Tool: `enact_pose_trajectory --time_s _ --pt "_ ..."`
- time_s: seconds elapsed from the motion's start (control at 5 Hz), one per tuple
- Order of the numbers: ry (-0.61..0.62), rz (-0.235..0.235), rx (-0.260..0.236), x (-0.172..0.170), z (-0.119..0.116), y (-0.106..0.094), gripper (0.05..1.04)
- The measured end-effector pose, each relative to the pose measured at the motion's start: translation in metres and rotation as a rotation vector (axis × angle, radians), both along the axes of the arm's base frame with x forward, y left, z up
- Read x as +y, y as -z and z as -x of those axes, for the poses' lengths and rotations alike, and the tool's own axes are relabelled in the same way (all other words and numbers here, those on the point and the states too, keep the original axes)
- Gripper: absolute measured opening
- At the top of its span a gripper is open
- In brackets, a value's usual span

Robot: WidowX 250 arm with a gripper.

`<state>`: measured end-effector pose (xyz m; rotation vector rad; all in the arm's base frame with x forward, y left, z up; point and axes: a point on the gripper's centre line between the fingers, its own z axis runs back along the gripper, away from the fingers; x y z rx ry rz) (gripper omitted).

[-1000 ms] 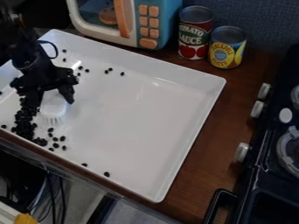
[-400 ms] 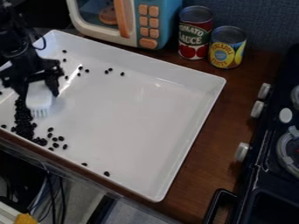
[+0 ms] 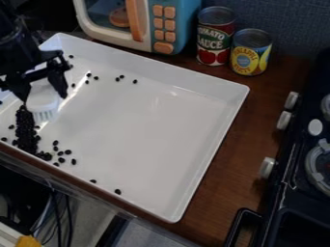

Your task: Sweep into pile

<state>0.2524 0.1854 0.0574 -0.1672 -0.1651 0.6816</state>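
Observation:
My black gripper [image 3: 44,99] hangs over the left part of the white tray [image 3: 148,116], shut on a white brush [image 3: 42,100] whose bristles point down toward the front. Just below and left of the bristles lies a dense pile of black beans [image 3: 26,132], running down to the tray's near-left edge. Several loose beans [image 3: 61,153] lie right of the pile's lower end. Two beans rest near the front edge, and a few more are scattered toward the back left.
A toy microwave [image 3: 138,21] stands behind the tray, with a tomato sauce can [image 3: 214,38] and a pineapple can [image 3: 250,54] to its right. A black toy stove [image 3: 296,183] with knobs occupies the right side. Raised walls surround the tray.
My gripper and the brush have moved left from their earliest position, then slightly back up toward the rear. A few beans near the pile have shifted a little.

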Motion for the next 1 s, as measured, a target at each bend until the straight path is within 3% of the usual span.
enact_pose_trajectory --time_s 0.2,0.8,1.0 --pt "-0.006 0.018 -0.023 -0.006 -0.005 -0.003 0.750" --pt "0.191 0.028 0.038 -0.084 -0.019 0.023 0.750" --pt "0.199 0.029 0.051 -0.109 -0.030 0.031 0.750"
